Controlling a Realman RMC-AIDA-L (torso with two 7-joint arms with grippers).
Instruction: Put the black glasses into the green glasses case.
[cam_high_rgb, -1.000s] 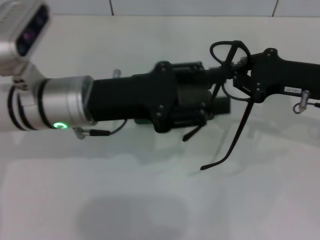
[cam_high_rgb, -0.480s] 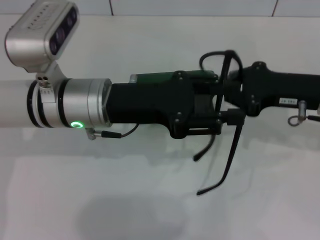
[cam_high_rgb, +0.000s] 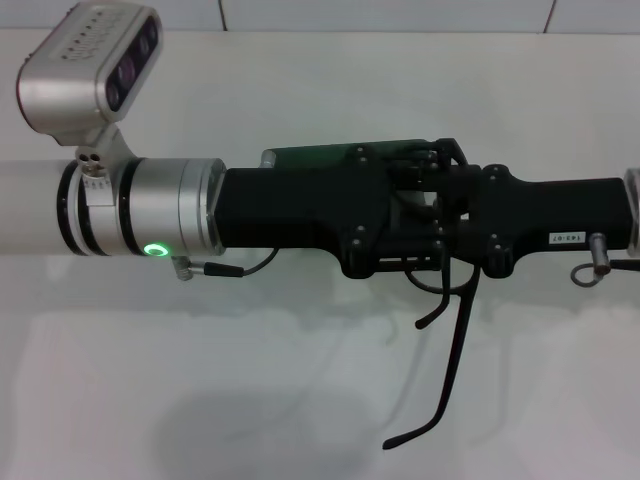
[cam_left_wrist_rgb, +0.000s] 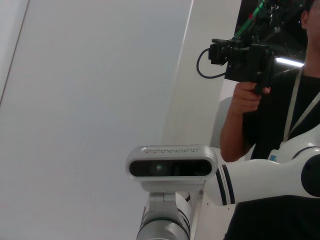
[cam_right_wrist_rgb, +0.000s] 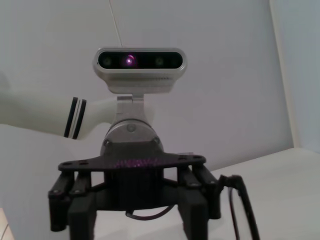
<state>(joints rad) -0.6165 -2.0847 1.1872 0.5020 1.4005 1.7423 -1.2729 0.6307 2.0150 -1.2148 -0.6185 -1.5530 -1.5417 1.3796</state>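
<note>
Head view: both arms meet nose to nose over the white desk (cam_high_rgb: 300, 400). The left end effector (cam_high_rgb: 400, 215) reaches in from the left, the right end effector (cam_high_rgb: 455, 220) from the right, and their black housings overlap so tightly that I cannot tell whether either set of fingers is open or closed.

The green glasses case (cam_high_rgb: 315, 157) peeks out along the far edge of the left end effector, only a thin strip of it visible; the rest is hidden behind the black body. It is not held but resting on the desk.

The black glasses (cam_high_rgb: 455, 340) sit right at the meeting point. The front frame is lost among the black parts, but both temple arms hang down toward the near side, one long with a curved tip, one shorter just beside it.

The right wrist view gives what the head camera does not: the left end effector (cam_right_wrist_rgb: 132, 197) seen head-on, its camera above, with a loop of the black glasses (cam_right_wrist_rgb: 245, 207) beside one of its outer fingers.

The left wrist view shows neither task item, only the right arm's camera (cam_left_wrist_rgb: 171, 167) and a person (cam_left_wrist_rgb: 280, 125) holding a camera rig beyond.
</note>
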